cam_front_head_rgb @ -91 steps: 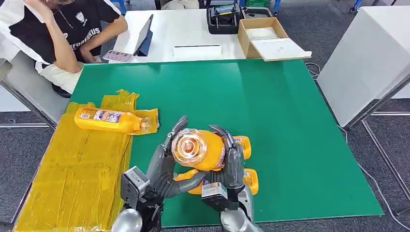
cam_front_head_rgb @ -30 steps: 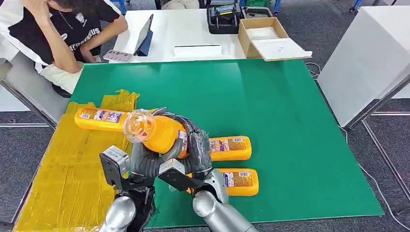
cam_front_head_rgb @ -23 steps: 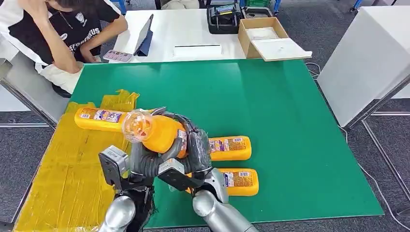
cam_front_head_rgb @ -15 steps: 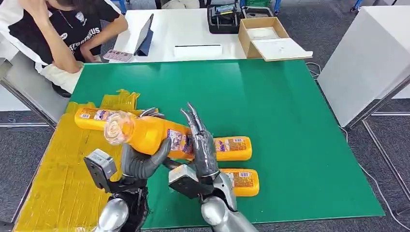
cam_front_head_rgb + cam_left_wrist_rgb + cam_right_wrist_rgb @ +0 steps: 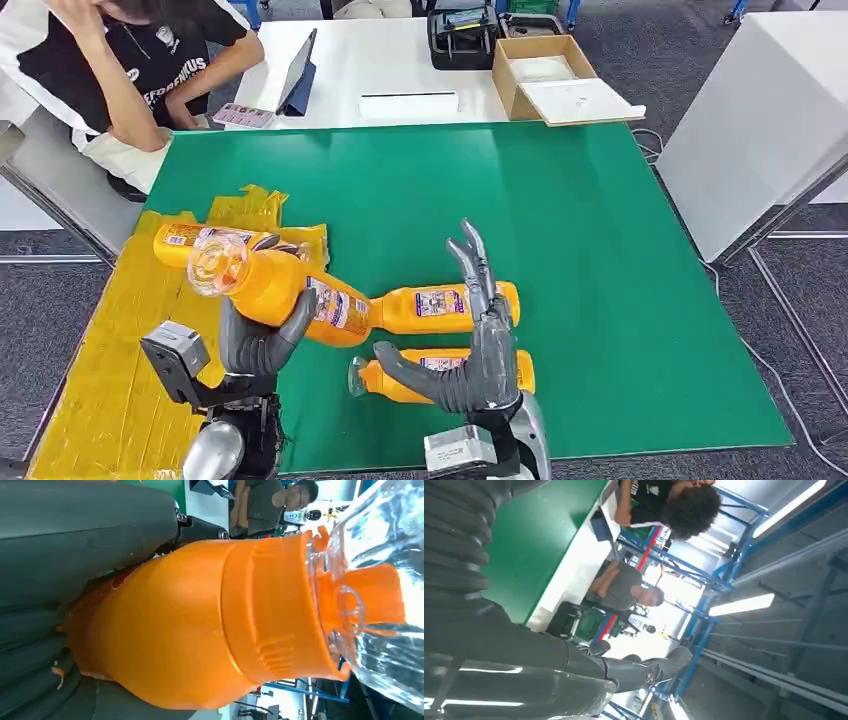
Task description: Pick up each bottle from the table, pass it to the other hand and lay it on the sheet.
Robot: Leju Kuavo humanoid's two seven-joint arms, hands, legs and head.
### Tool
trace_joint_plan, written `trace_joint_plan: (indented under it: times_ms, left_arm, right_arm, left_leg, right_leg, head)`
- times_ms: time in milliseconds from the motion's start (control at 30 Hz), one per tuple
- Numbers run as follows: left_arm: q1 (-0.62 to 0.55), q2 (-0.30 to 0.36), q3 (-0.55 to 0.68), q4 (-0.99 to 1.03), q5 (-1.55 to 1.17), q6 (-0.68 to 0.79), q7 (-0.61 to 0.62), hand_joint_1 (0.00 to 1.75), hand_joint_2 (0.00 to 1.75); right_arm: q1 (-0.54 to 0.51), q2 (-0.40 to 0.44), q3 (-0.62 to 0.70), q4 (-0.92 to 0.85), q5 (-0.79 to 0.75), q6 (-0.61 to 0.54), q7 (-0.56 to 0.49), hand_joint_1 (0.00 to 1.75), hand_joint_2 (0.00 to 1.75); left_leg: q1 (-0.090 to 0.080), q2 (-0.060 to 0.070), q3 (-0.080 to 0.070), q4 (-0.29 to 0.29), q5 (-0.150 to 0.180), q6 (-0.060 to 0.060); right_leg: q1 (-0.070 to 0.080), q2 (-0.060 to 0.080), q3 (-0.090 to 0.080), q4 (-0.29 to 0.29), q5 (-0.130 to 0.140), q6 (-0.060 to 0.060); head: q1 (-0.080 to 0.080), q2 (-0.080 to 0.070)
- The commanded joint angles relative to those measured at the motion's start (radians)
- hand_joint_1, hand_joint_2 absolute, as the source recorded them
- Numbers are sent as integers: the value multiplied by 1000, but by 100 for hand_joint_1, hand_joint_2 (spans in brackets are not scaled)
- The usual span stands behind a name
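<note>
Over the near left of the green table, item one: orange bottle, gripped round its upper body by my left hand, clear cap end tilted up toward the yellow sheet. My left wrist view shows the fingers wrapped on the orange body, with the clear cap beyond them.

Item two: right hand, fingers spread and pointing up, holding nothing, clear of the held bottle.

Item three: one bottle on the sheet, lying flat at the sheet's far end, just behind the held one.

Item four: two bottles on the table, lying side by side: the farther one and the nearer one, the latter partly behind my right hand.

Item five: a person seated at the far left corner; a cardboard box on the white desk beyond.

Handling, my judgement: a full bottle, so fairly heavy for its bulk; rigid plastic, smooth and likely slippery, round enough to roll once laid down. I reckon the label band at mid-body is the best hold; the clear cap looks brittle and slick, so I would keep off it. I would lay it lengthwise beside the first.
</note>
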Motion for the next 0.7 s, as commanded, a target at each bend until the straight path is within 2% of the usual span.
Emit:
trace_joint_plan:
  times_ms: [33,167,300,333,367,500,533,567,633,667,700]
  left_arm:
    - [-5,-3,47,81,-429,323,-42,175,175]
    - [0,-3,86,134,-714,506,-50,175,175]
    - [10,-12,118,134,-803,530,-51,175,175]
    - [14,-55,192,106,-902,530,-75,175,175]
    - [10,-201,407,7,-1190,530,-205,175,175]
    - [-12,-201,466,-19,-1367,530,-180,175,175]
    - [-27,-198,479,-12,-1449,530,-152,175,175]
    - [-31,-158,449,0,-1518,530,-77,175,175]
    - [-31,-34,342,40,-1591,530,117,175,175]
    - [-53,-5,350,78,-1570,530,115,175,175]
    - [-35,31,306,75,-1591,530,179,175,175]
  right_arm:
    - [175,-183,-85,-311,172,-120,28,0,175]
    - [232,-221,-170,-320,285,-167,101,0,175]
    - [250,-244,-198,-312,297,-198,102,0,175]
    - [248,-244,-196,-310,297,-201,101,0,175]
    - [240,-262,-193,-302,299,-217,113,0,175]
    - [249,-291,-233,-301,274,-250,122,0,175]
    - [253,-301,-250,-308,250,-250,115,0,175]
    - [260,-303,-260,-313,239,-249,107,0,175]
    - [280,-287,-270,-320,245,-238,104,0,175]
    - [253,-314,-219,-334,280,-234,180,0,175]
    - [274,-301,-234,-322,275,-248,156,0,175]
  left_leg:
    - [-1,-4,3,-1,-1,-1]
    - [-2,-4,7,-1,-2,0]
    - [-2,-2,5,-1,-3,0]
    - [-3,-1,7,0,-6,-2]
    - [-3,-1,6,-1,-5,-2]
    - [-1,1,2,1,-4,-1]
    - [-2,0,4,0,-4,-1]
    - [-2,0,4,0,-4,-1]
    - [-3,3,7,1,-6,-2]
    - [-2,1,6,0,-5,-2]
    - [-3,0,8,-1,-5,-3]
  right_leg:
    - [-1,-6,4,0,-3,1]
    - [-2,-7,8,-1,-5,2]
    - [-2,-4,6,-1,-4,2]
    - [-3,-4,7,0,-5,2]
    - [-3,-3,6,0,-4,2]
    - [-1,-1,2,0,-2,1]
    - [-2,-2,5,0,-4,2]
    - [-2,-2,4,0,-3,1]
    - [-2,-1,6,1,-4,1]
    - [-2,-1,6,1,-3,0]
    - [-3,-3,7,1,-4,0]
  head:
    - [0,0]
    - [0,0]
    - [0,0]
    - [0,0]
    - [0,0]
    - [-1,0]
    - [0,0]
    - [0,0]
    - [-1,0]
    - [-1,0]
    - [0,0]
